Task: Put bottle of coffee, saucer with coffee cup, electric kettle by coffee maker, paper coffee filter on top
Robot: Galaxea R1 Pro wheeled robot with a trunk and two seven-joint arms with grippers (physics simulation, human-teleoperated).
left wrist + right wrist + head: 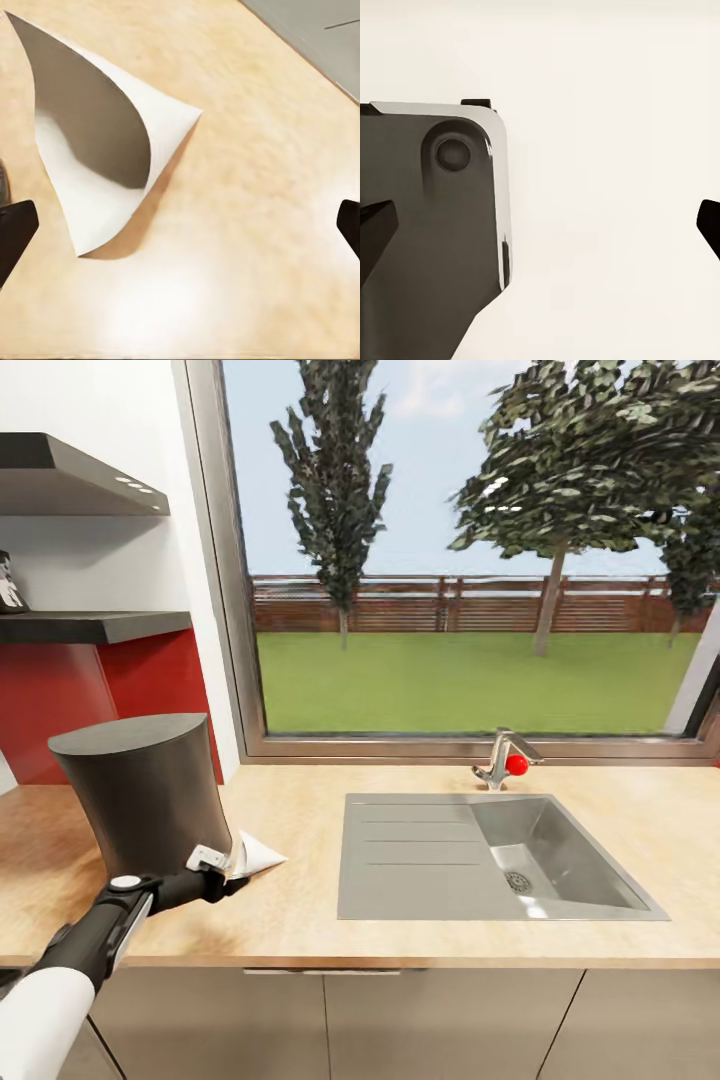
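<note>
A: Where is the coffee maker (145,795)?

B: It stands on the tabletop (420,930), well to the left of the sink (490,855), in front of the red wall panel (95,695). It is dark grey with a flat top, wider up high than at its foot.

A: And the paper coffee filter (255,855)?

B: It lies on the tabletop just beside the coffee maker's foot, on the side toward the sink. In the left wrist view the paper coffee filter (105,150) is a white cone lying on its side, mouth open, casting a shadow on the wood.

A: What is the left claw (228,868) doing?

B: It sits at the filter, close against the coffee maker's base. In the left wrist view its two dark fingertips (13,229) stand wide apart, with the filter between them nearer one tip; whether that tip touches the paper, I cannot tell.

A: The right claw (540,225)?

B: Its fingertips (375,225) are spread wide as well, nothing between them; behind them is a dark grey panel (431,225) with a round knob, against a pale wall.

A: Anything above the coffee maker?

B: A thin dark kitchen shelf (95,625), with a small dark object at its left end, too cut off to name.
</note>
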